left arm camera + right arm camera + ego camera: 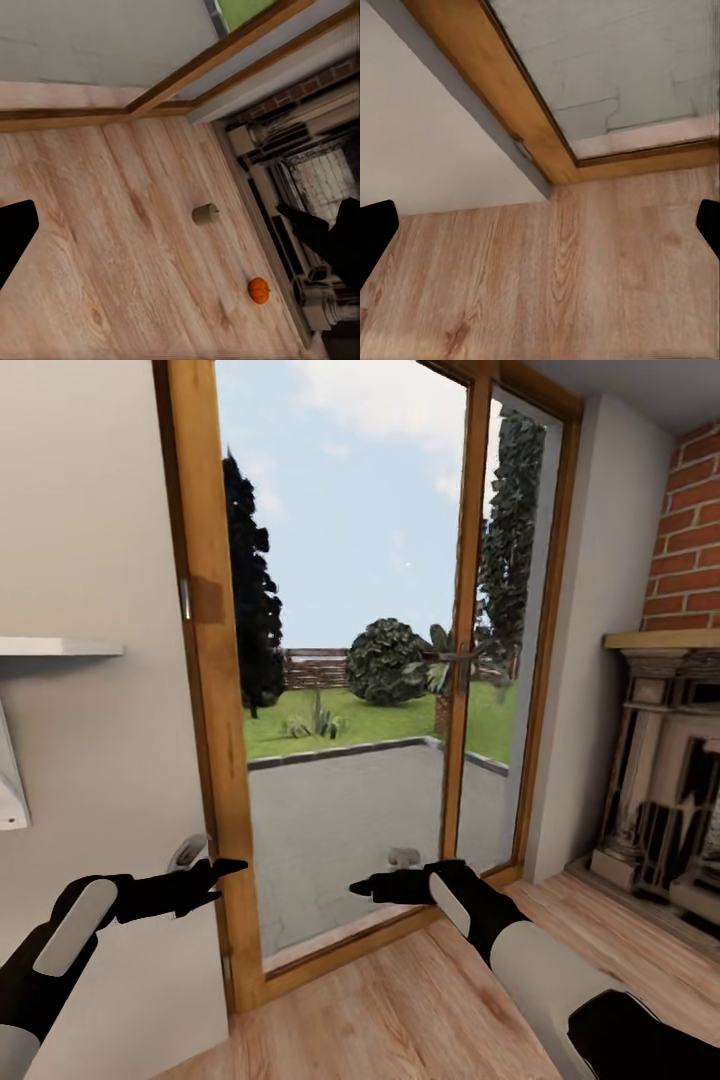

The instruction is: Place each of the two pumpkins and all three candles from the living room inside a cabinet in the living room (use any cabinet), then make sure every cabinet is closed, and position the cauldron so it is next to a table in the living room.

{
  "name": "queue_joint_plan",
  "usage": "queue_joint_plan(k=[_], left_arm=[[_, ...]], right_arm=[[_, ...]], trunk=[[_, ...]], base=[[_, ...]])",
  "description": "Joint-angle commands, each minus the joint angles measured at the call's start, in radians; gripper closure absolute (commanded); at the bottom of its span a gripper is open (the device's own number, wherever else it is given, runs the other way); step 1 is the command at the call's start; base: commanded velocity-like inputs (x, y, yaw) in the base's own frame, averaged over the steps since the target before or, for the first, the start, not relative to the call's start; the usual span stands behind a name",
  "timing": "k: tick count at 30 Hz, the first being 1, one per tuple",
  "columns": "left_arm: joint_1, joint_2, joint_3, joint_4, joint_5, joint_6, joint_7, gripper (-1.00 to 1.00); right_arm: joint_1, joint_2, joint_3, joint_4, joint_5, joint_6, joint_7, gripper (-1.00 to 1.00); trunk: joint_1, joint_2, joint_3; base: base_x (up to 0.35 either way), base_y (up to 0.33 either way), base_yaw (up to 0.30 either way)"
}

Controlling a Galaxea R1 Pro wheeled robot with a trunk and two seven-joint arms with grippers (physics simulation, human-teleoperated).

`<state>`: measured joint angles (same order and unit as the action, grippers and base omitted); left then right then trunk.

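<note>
1. the room has a pale wood floor [420, 1000], a big glass door [350, 660] with a wood frame looking out on a garden, and a brick fireplace [670, 800] off to the right.
2. the left gripper [215, 875] and the right gripper [375, 885] both hang in the air in front of the door. both look open, with fingers spread wide in the wrist views, and they hold nothing.
3. in the left wrist view, one candle [205, 214] stands upright on the floor, and one pumpkin [259, 290] sits near it, close to the fireplace edge.
4. so these two are not put away yet. it looks like most of the job is left to do.
</note>
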<state>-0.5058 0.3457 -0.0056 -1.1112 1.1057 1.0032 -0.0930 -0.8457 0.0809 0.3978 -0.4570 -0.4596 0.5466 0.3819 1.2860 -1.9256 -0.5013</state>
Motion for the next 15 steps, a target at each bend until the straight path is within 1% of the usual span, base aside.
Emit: queue_joint_plan(k=[1, 5, 15], left_arm=[[0.0, 0.001, -0.001, 0.0, -0.007, 0.002, -0.01, -1.0], [0.0, 0.001, -0.001, 0.0, -0.005, 0.002, -0.01, -1.0], [0.0, 0.001, -0.001, -0.001, -0.004, 0.002, -0.01, -1.0]], right_arm=[[-0.001, -0.004, 0.003, 0.0, -0.003, 0.003, 0.0, -1.0], [-0.001, -0.012, 0.003, 0.0, -0.004, 0.002, 0.0, -1.0], [-0.001, -0.02, 0.002, 0.0, -0.005, 0.001, 0.0, -1.0]], trunk=[[0.0, -0.001, 0.0], [0.0, -0.001, 0.004], [0.0, -0.001, 0.014]], base=[[-0.053, 0.074, -0.242], [-0.018, 0.063, -0.242], [-0.001, 0.005, -0.242]])
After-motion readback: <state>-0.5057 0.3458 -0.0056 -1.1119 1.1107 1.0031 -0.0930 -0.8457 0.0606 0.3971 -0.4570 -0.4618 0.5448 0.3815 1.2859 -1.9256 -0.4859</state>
